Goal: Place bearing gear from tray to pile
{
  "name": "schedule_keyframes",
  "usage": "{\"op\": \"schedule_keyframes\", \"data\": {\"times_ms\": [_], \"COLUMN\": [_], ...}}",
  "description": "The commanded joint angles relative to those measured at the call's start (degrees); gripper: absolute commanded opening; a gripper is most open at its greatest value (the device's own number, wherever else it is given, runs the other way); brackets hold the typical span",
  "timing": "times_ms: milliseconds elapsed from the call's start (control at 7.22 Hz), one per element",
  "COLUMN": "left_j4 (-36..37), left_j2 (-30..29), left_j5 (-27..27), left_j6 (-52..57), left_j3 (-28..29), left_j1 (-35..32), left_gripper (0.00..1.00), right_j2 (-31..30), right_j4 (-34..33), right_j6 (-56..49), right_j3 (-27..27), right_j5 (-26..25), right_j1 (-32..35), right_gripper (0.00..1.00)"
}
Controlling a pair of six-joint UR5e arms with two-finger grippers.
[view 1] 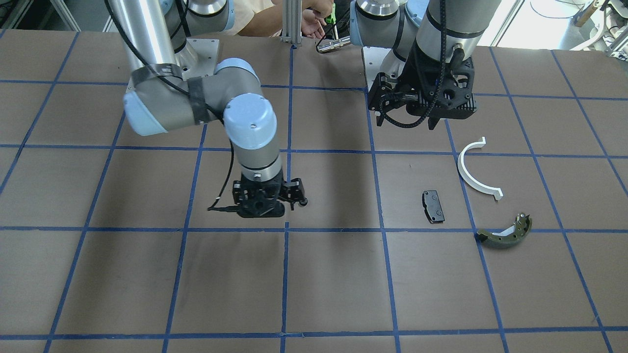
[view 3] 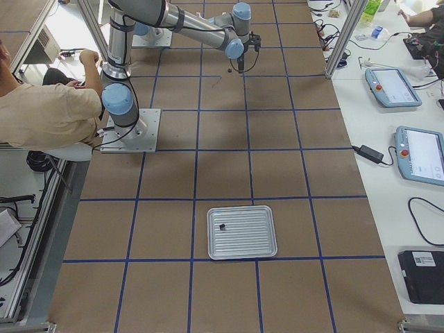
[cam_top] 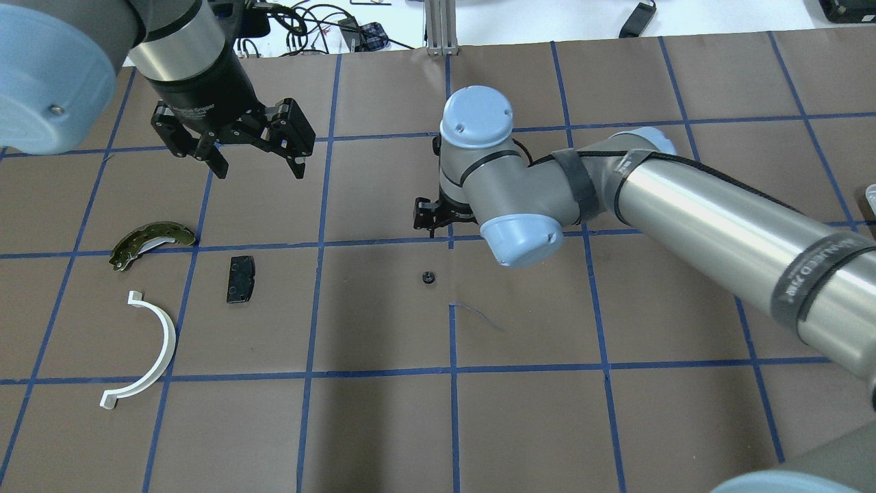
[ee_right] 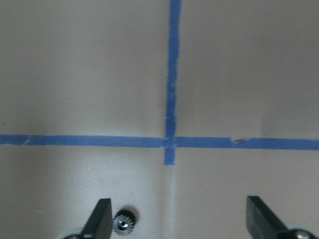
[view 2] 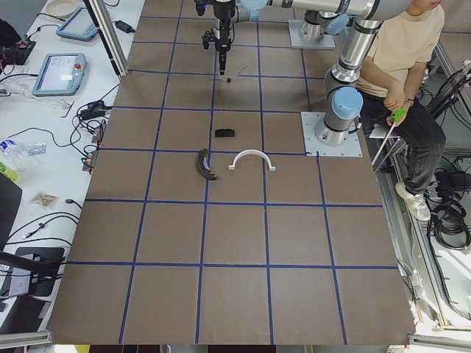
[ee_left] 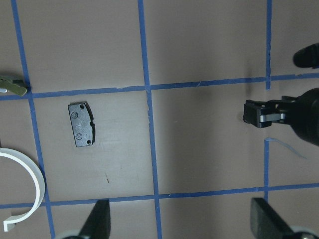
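Observation:
The bearing gear (cam_top: pixel 428 277) is a small dark toothed ring lying on the brown table near the centre. My right gripper (ee_right: pixel 179 224) is open and hovers just above it. In the right wrist view the gear (ee_right: pixel 123 222) sits just inside one finger (ee_right: pixel 101 216), untouched. The pile lies further left: a black brake pad (cam_top: pixel 240 279), a white half-ring (cam_top: pixel 150 349) and an olive brake shoe (cam_top: pixel 147 243). My left gripper (cam_top: pixel 256 161) is open and empty, raised beyond the pile.
A metal tray (view 3: pixel 243 232) with one small dark part (view 3: pixel 222 227) lies far off on the robot's right side. Blue tape lines grid the table. A seated operator (view 2: pixel 401 66) is behind the arm bases.

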Motion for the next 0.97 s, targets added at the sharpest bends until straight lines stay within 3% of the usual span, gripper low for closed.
{"op": "schedule_keyframes", "data": {"times_ms": [0,554,831], "left_j4": [0.0,0.0,0.0], "left_j2": [0.1,0.3,0.3], "left_j5": [0.0,0.0,0.0], "left_j6": [0.4,0.5,0.5], "left_j3": [0.0,0.0,0.0], "left_j1": [0.0,0.0,0.0], "left_gripper": [1.0,1.0,1.0], "right_j2": [-5.5,-7.2,-7.6], "right_j4": [8.4,11.5,14.0], "right_j6": [-12.6,-37.1,-45.7], "right_j3": [0.1,0.1,-0.1], "right_j5": [-0.6,-6.0,-6.2], "right_j1": [-12.8,-29.1,-37.3], "right_gripper": [1.0,1.0,1.0]}}
